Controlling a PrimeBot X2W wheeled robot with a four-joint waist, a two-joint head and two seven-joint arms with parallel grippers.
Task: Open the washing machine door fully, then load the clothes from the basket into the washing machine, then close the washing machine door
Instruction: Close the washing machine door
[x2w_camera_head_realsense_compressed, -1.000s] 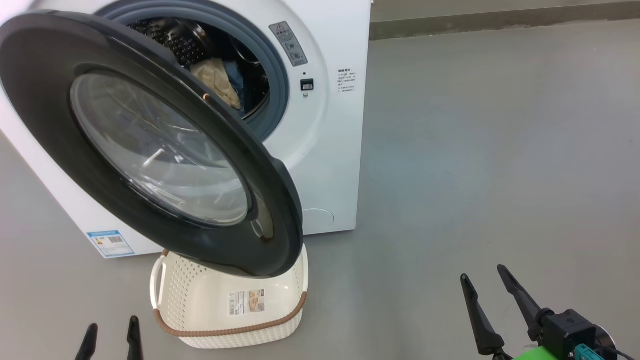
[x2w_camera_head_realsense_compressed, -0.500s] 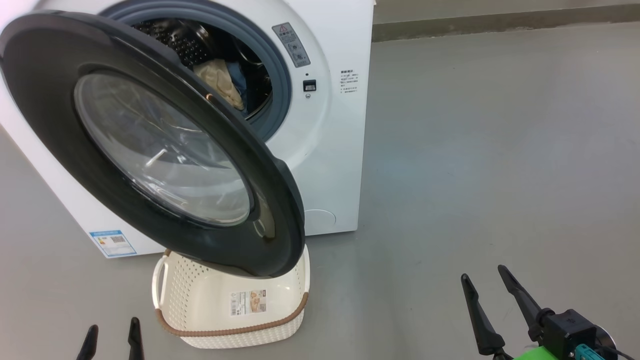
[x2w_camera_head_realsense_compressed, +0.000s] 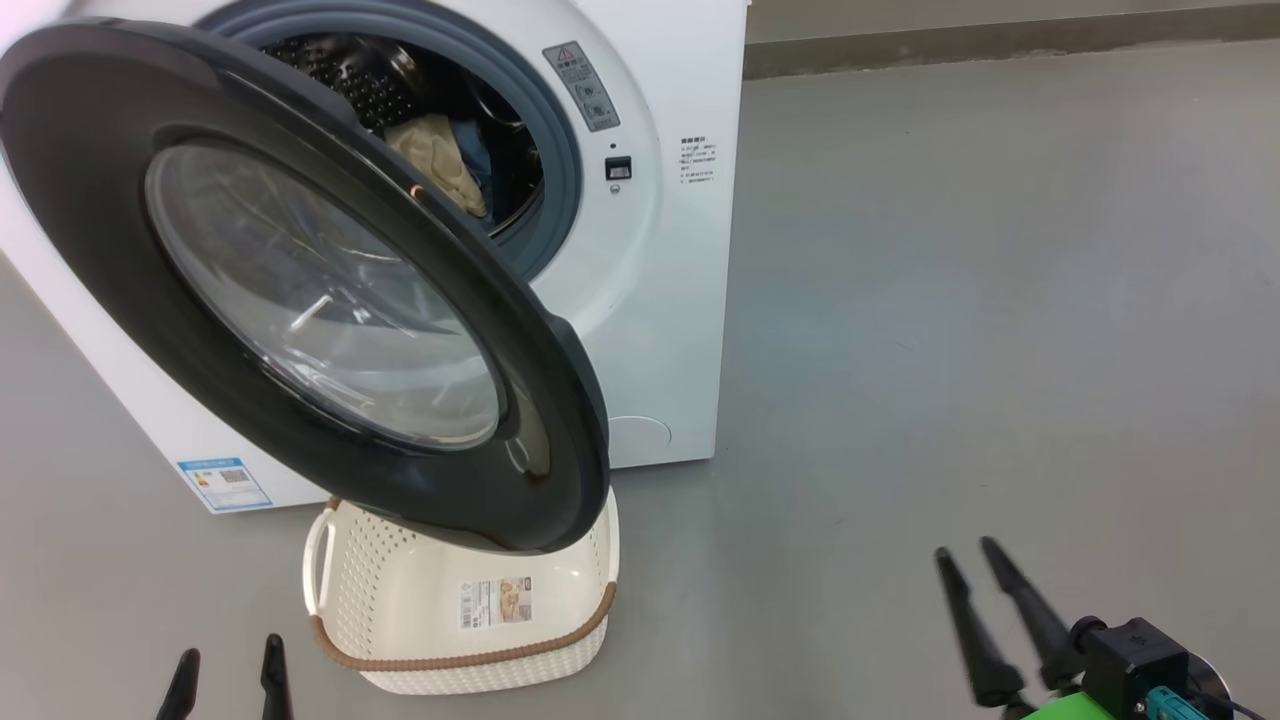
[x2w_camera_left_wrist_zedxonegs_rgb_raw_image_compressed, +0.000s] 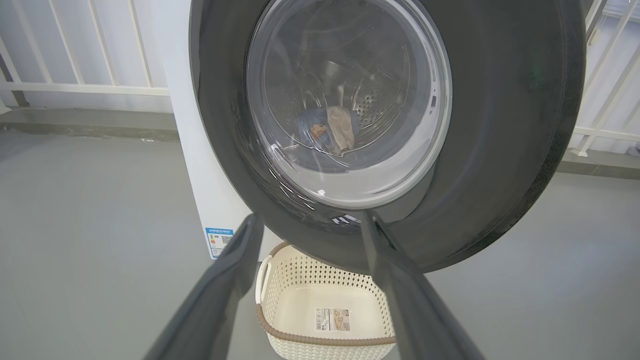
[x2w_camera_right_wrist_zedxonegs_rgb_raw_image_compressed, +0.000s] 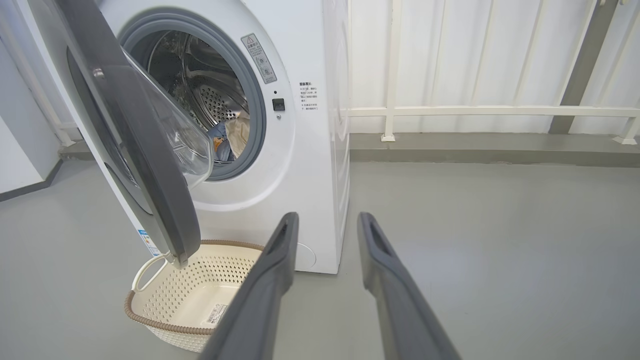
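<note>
The right gripper's (x2w_camera_head_realsense_compressed: 964, 548) fingers have drawn closer, yet stay apart and empty; the left gripper (x2w_camera_head_realsense_compressed: 230, 648) is spread wide, also empty. The door (x2w_camera_head_realsense_compressed: 100, 200) hangs open on the left, the clothes (x2w_camera_head_realsense_compressed: 440, 165) lie inside the washer (x2w_camera_head_realsense_compressed: 660, 300), and the near basket (x2w_camera_head_realsense_compressed: 460, 662) is bare, so only closing seems left. The print on the warning sticker (x2w_camera_head_realsense_compressed: 582, 86), blue label (x2w_camera_head_realsense_compressed: 222, 484) and basket sticker (x2w_camera_head_realsense_compressed: 496, 602) is too small to read.
</note>
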